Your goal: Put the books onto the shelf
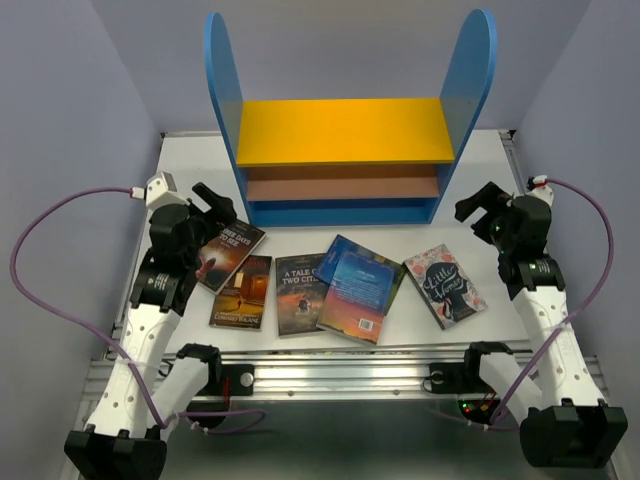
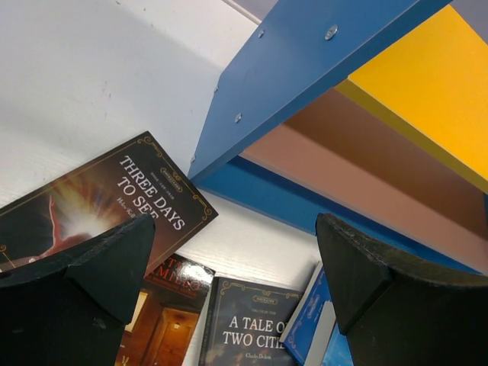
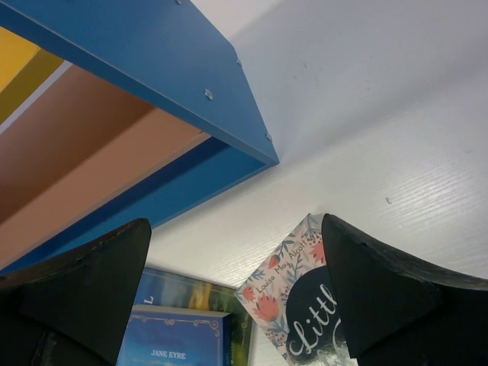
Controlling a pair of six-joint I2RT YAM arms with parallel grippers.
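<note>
Nothing is shelved so far: all six books lie flat on the table before the shelf, whose partly hidden boards seem bare, while the left gripper and right gripper gape wide, empty.

From my station I counted six books lying on one table: three with dark covers, two blue ones and a single grey floral one. One shelf stood behind them, built of two blue side panels and three boards (yellow, brown and blue, top to bottom). I had two arms, with one left gripper and one right gripper, and two purple cables.
</note>
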